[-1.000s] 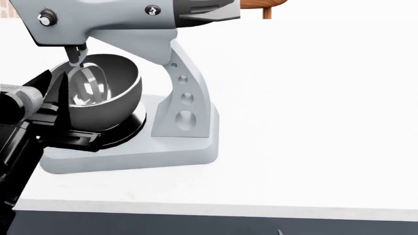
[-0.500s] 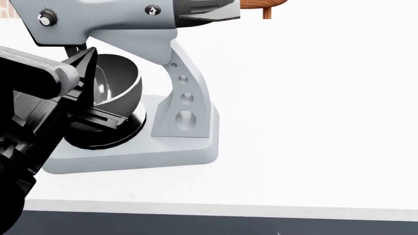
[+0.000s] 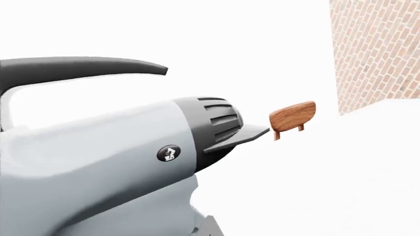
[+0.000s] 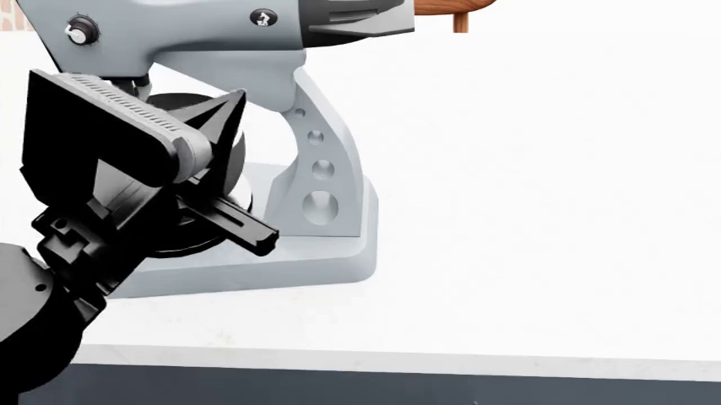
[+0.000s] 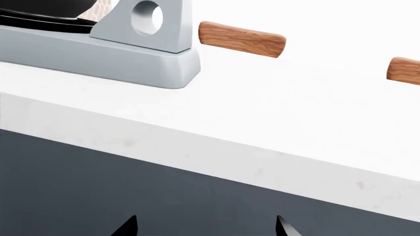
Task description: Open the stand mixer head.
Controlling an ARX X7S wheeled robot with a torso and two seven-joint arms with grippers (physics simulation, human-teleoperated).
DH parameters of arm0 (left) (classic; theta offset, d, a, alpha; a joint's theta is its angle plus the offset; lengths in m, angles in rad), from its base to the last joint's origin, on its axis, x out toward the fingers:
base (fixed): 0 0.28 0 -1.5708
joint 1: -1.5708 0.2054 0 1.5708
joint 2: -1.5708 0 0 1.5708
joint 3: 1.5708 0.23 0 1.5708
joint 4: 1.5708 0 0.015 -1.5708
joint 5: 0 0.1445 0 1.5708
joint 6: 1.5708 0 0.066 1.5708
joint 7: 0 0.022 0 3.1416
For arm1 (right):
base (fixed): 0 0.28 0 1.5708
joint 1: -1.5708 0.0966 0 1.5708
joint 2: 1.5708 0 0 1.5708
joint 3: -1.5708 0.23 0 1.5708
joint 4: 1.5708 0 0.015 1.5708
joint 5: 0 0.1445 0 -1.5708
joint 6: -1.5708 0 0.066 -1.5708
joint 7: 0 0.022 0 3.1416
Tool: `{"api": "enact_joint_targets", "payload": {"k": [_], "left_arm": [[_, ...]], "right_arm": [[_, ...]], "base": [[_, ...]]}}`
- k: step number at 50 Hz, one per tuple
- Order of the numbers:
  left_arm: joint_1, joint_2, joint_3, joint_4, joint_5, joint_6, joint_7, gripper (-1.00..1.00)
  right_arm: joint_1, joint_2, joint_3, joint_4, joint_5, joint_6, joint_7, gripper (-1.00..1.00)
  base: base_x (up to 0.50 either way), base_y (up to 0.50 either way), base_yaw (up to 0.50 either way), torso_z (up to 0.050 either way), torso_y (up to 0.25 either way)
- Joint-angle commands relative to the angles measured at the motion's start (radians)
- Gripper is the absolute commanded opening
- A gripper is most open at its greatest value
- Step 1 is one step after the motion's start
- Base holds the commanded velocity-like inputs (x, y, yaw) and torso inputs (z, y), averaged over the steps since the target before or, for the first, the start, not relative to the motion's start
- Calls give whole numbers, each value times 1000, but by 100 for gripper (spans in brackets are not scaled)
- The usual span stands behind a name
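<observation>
The stand mixer head [image 4: 181,38] is a long light-grey housing at the top left, with a small round knob [image 4: 79,32], a black emblem [image 4: 262,17] and a dark ribbed rear cap [image 4: 344,17]. It lies level over the bowl. My left gripper [image 4: 242,173] is open, just below the head's front and in front of the bowl, which it mostly hides along with the beater. In the left wrist view the head [image 3: 92,167], cap [image 3: 213,123] and emblem [image 3: 169,153] take up the left and lower left of the frame, with the mixer's dark curved handle above the housing. My right gripper [image 5: 204,228] is open and empty below the counter's front edge.
The mixer's grey neck with round holes [image 4: 319,169] and base [image 4: 282,261] stand on the white counter [image 4: 541,211]. The base also shows in the right wrist view [image 5: 98,49]. Wooden chair backs [image 5: 241,39] stand beyond the counter. A brick wall [image 3: 374,49] is at the far side.
My left gripper has risen and moved right, from beside the bowl to in front of it, just under the mixer head. The mixer head has not moved.
</observation>
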Motion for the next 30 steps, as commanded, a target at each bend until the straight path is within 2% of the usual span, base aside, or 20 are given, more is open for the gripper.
{"api": "enact_joint_targets", "payload": {"k": [1, 14, 20, 30], "left_arm": [[-151, 49, 25, -61, -26, -73, 21, -100], [-151, 54, 11, -151, -6, -13, 22, -100], [-147, 54, 29, -238, 40, 58, 34, -100], [-174, 49, 39, -162, 16, 16, 29, -100]], "right_arm": [[13, -2, -10, 16, 1, -1, 2, 100], [6, 7, -19, 9, -2, -3, 8, 100], [3, 12, -22, 4, 1, -3, 9, 100], [7, 16, -31, 5, -1, -4, 13, 100]], "base": [[0, 0, 0, 0, 0], [0, 0, 0, 0, 0], [0, 0, 0, 0, 0], [0, 0, 0, 0, 0]]}}
